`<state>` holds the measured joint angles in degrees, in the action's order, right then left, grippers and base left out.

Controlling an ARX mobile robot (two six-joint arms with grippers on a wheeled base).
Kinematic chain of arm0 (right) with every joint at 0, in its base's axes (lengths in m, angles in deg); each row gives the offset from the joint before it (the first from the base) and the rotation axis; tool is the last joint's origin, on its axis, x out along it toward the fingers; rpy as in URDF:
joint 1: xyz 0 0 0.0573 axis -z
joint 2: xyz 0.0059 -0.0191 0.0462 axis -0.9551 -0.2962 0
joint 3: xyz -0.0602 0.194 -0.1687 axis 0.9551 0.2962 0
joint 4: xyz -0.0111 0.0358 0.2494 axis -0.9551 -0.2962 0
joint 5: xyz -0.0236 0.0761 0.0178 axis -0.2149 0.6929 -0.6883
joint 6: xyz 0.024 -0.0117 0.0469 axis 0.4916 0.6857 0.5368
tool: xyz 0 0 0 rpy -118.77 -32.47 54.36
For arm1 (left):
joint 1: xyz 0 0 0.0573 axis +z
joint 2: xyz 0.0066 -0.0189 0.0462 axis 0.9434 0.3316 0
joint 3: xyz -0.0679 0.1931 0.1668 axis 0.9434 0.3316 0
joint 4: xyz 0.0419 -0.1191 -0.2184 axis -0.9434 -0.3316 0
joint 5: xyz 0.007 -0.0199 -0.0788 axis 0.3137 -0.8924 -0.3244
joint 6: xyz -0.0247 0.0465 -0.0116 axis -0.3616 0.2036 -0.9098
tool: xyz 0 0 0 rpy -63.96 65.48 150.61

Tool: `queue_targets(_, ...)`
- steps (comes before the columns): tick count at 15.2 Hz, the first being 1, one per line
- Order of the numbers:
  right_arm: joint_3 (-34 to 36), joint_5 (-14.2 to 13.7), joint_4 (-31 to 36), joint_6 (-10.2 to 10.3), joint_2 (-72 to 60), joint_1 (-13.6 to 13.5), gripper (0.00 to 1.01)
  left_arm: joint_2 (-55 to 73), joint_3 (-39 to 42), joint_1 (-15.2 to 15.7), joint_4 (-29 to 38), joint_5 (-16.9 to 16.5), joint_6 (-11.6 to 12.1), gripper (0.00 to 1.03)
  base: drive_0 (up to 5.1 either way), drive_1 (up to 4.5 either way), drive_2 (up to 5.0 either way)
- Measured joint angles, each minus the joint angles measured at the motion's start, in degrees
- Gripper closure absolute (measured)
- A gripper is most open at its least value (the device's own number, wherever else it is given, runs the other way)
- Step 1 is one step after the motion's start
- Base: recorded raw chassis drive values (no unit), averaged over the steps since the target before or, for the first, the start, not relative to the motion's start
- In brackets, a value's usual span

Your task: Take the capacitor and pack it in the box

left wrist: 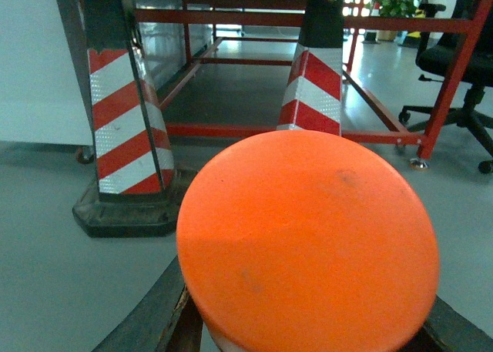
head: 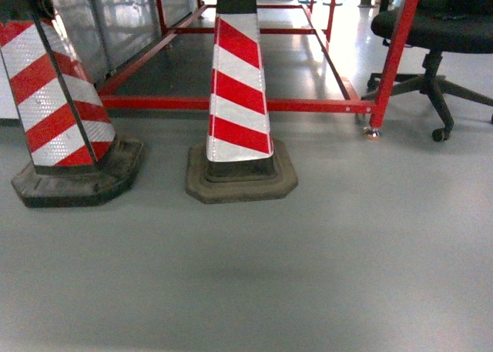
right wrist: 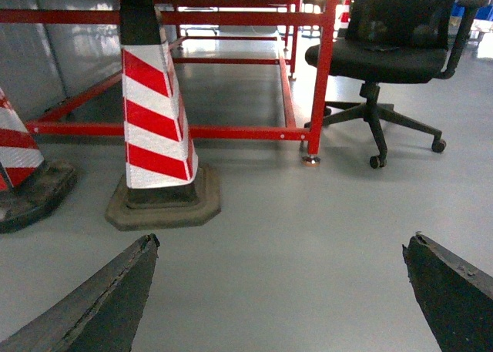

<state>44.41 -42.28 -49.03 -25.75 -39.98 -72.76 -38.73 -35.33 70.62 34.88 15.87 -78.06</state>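
Left pincer (left wrist: 308, 321) clamping orange capacitor (left wrist: 308, 244), round face toward camera, axis unclear

Neither arm is seen in the head view. In the left wrist view, the left gripper (left wrist: 308, 321) is shown only by two dark fingers (left wrist: 150, 310) at the lower corners of the picture, and a round orange object (left wrist: 308, 244) is clamped between them and fills the space. In the right wrist view, the right gripper (right wrist: 281, 290) is held with its two dark fingers (right wrist: 100, 298) spread wide apart, and nothing is held between them.
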Motion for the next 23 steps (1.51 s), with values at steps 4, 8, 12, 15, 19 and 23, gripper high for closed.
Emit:
queue_targets(4,0.0,0.02,0.09,0.0,0.0,0.0,0.03,0.0,0.0,0.0,-0.11,0.09,0.0,0.59,0.1,4.03,-3.8)
queue_targets(8,0.0,0.0,0.11,0.0,0.0,0.0,0.03,0.0,0.0,0.0,0.02,0.04,0.0,0.59,0.0,3.93,-3.9)
queue_targets(12,0.0,0.0,0.0,0.0,0.0,0.0,0.03,0.0,0.0,0.0,-0.09,0.07,0.0,0.59,0.0,3.96,-3.9)
queue_targets(15,0.0,0.02,0.11,0.0,0.0,0.0,0.03,0.0,0.0,0.0,-0.07,0.04,0.0,0.59,0.0,3.97,-3.9)
queue_targets(19,0.0,0.0,0.11,0.0,0.0,0.0,0.03,0.0,0.0,0.0,-0.07,0.04,0.0,0.59,0.0,2.97,-3.0)
queue_targets(23,0.0,0.02,0.04,0.0,0.0,0.0,0.03,0.0,0.0,0.0,-0.04,0.04,0.0,0.59,0.0,0.0,0.0)
